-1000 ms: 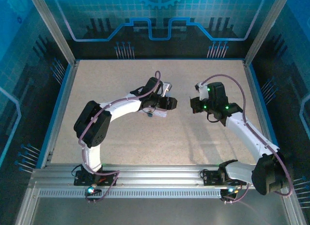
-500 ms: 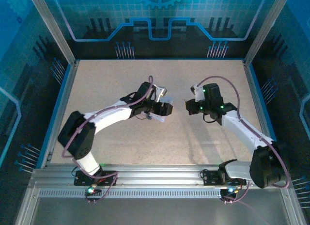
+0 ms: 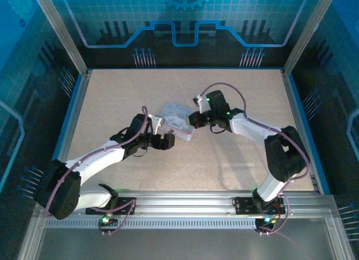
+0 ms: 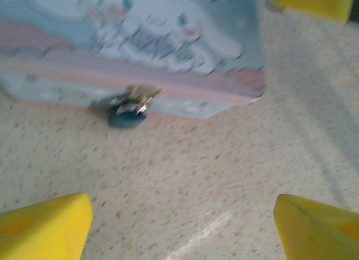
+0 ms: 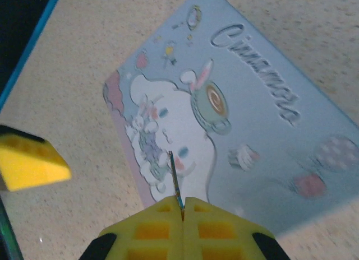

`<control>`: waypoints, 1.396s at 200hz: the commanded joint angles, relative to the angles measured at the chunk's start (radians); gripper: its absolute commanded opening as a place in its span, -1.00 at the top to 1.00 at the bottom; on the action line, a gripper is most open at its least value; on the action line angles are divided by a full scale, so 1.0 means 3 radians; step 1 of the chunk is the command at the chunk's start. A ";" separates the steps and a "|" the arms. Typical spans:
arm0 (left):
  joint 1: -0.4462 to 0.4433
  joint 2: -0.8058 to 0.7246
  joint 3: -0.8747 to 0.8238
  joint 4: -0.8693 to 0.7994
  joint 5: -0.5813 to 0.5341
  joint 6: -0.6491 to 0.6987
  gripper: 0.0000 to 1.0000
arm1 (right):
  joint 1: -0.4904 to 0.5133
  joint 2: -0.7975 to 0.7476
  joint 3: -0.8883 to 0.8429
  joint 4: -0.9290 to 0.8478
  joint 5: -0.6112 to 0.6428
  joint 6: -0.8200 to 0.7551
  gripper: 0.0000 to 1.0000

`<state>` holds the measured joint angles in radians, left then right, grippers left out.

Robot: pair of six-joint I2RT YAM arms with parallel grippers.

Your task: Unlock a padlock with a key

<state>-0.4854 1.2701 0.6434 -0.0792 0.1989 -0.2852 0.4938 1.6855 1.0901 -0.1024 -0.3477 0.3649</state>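
Hanging against tin, padlock; right pincer pinching key above

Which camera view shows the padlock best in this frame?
The left wrist view: the padlock sits close, dark body and silvery shackle visible against the side of the tin. From the top external view it is too small to make out; the right wrist view looks down onto the tin's lid.

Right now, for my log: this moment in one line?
left jaws open | right jaws shut on key | padlock at tin side, untouched
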 commanded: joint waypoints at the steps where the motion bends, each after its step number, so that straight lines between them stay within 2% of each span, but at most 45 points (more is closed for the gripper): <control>1: 0.0067 0.0152 -0.0075 0.0306 0.0210 -0.0021 -0.66 | 0.0044 0.0232 0.0220 0.0077 -0.0144 0.0141 1.00; 70: 0.0109 0.0936 -0.0030 0.1032 0.0243 0.0165 -0.52 | 0.0090 0.0601 0.0431 -0.0279 -0.0025 0.0057 1.00; 120: 0.0114 0.1196 0.0036 0.1317 0.0071 0.0364 -0.45 | 0.0113 0.0633 0.0426 -0.0400 0.0085 -0.0010 1.00; 162: 0.0115 0.1367 0.0054 0.1512 0.0103 0.0453 -0.27 | 0.0133 0.0659 0.0442 -0.0446 0.0131 -0.0040 1.00; 232: 0.0107 0.1491 0.0110 0.1685 0.0307 0.0249 -0.05 | 0.0159 0.0676 0.0442 -0.0486 0.0171 -0.0039 1.00; 279: 0.0061 0.1477 0.0091 0.1716 0.0356 0.0054 0.02 | 0.0164 0.0686 0.0432 -0.0533 0.0190 -0.0004 1.00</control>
<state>-0.4545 1.7065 0.6537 0.3973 0.2646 -0.2325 0.5255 1.8481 1.2194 -0.1677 -0.3225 0.3664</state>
